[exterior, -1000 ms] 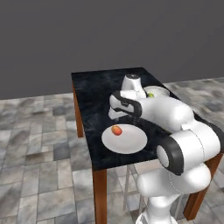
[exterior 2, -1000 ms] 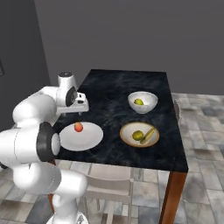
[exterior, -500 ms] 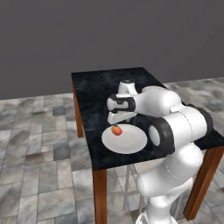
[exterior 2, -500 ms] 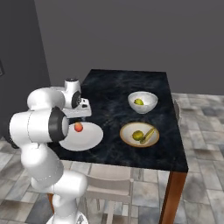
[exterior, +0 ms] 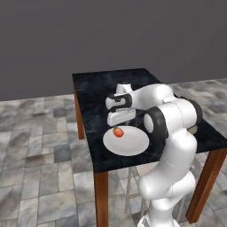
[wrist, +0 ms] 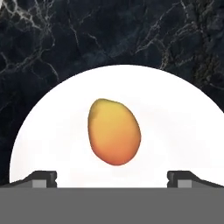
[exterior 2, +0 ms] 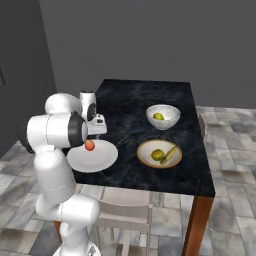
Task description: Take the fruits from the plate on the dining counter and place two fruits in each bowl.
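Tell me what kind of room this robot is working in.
Probably a rendered dining area: a black, white-veined marble table on reddish-brown wooden legs, grey stone floor tiles, and tableware, a flat white plate holding a red-orange fruit, plus a deep white bowl.

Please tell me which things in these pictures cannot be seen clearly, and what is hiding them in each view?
- The bowls: in the left base view the arm covers both; the right base view shows the deep white bowl and the tan-rimmed bowl.
- The gripper: in the hand view, its finger bases are cut off by the bottom edge.
- The plate: its right side is cut by the hand view's edge, and the gripper hides its near part there.
- The fruit in the white bowl: too small to name.
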### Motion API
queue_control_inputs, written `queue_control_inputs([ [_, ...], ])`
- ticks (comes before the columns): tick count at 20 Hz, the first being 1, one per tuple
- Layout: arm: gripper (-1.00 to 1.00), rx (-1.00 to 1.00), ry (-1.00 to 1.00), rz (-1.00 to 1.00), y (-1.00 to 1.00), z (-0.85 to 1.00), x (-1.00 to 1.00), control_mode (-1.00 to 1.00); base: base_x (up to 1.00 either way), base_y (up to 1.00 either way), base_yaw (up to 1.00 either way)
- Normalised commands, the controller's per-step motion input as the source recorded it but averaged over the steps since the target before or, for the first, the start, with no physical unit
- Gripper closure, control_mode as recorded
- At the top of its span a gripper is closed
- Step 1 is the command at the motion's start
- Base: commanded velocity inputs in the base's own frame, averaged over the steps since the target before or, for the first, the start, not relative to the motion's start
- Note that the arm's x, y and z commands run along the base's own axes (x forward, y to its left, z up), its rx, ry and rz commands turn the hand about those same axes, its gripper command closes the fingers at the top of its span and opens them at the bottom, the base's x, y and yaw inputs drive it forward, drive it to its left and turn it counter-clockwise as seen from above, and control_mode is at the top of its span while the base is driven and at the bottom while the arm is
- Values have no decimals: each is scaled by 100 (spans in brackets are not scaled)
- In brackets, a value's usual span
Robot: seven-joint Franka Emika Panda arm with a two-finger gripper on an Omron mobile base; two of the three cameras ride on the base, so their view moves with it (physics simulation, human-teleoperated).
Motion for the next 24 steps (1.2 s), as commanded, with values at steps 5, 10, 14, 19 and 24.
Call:
queue_control_inputs([
  [5, -100, -7, 1, 0, 7, -45, 34, -100, 0, 0, 0],
  [10, -100, -3, 8, 0, 0, -36, 17, -100, 0, 0, 0],
  [14, -100, 0, 10, 1, 0, -21, 0, -100, 0, 0, 0],
  [19, -100, 0, 7, 2, 0, -9, 0, -100, 0, 0, 0],
  [24, -100, 0, 2, 4, 0, 0, -11, -100, 0, 0, 0],
])
